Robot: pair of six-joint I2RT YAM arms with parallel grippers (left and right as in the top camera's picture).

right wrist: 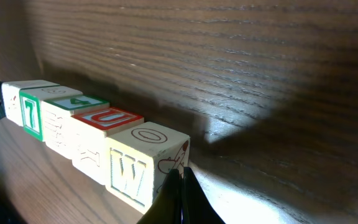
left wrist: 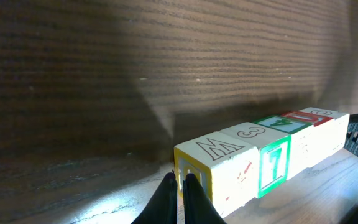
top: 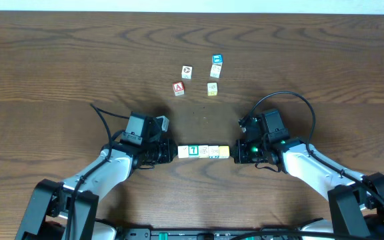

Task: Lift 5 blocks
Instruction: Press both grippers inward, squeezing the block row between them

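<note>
Endwise, the blocks (top: 203, 152) sit squeezed between the left hand (top: 173, 153) and right hand (top: 235, 153), both pressed together.

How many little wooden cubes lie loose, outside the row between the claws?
5, all beyond the row of cubes: red "A" cube, left; pale cube behind it; yellowish cube, right; cream cube behind that; blue-topped cube farthest back. None seems hidden.

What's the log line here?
left gripper: shut, at row end | right gripper: shut, at other end | block row: between them
</note>
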